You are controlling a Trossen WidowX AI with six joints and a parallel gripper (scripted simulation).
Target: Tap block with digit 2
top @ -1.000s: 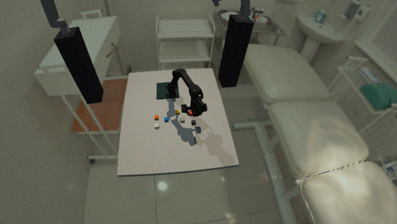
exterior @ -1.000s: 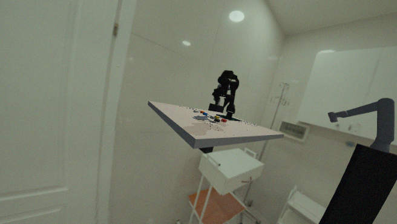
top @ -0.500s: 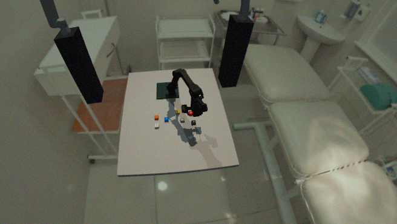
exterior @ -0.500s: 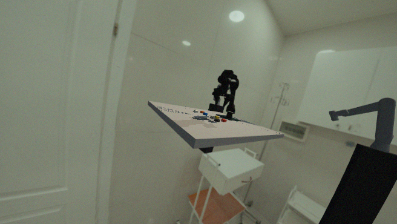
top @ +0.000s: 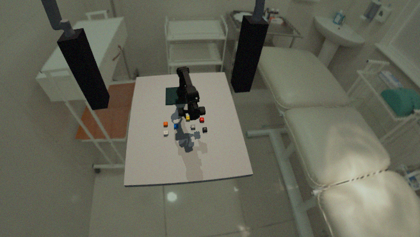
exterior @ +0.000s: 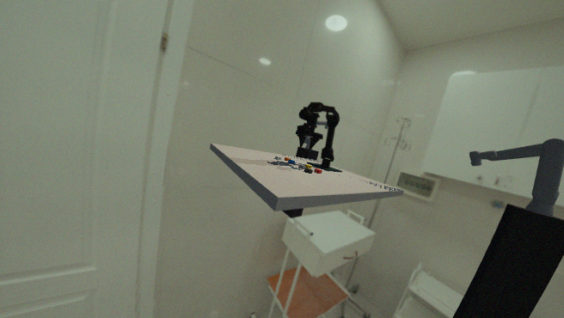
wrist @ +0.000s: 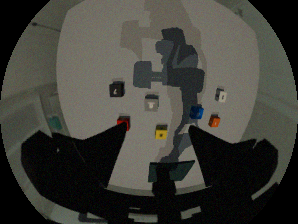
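Observation:
Seven small blocks lie apart on the table: black (top: 205,129) (wrist: 116,90), grey (top: 193,127) (wrist: 151,103), red (top: 201,120) (exterior: 318,171) (wrist: 123,124), yellow (top: 187,118) (wrist: 161,132), blue (top: 176,126) (wrist: 196,112), orange (top: 165,123) (wrist: 214,121) and white (top: 166,133) (wrist: 221,95). Small marks show on their tops, too blurred to read, so I cannot tell which shows the 2. My gripper (top: 193,112) (wrist: 159,127) is open and empty, well above the table. In the wrist view the yellow block shows between the fingertips and the red one beside the left fingertip.
The pale table (top: 150,160) (exterior: 258,180) carries the blocks and a dark green mat (top: 171,96) (wrist: 177,171) by the arm's base. The arm's shadow falls across the table among the blocks. Two black posts (top: 84,70) (top: 250,54) show in the top view.

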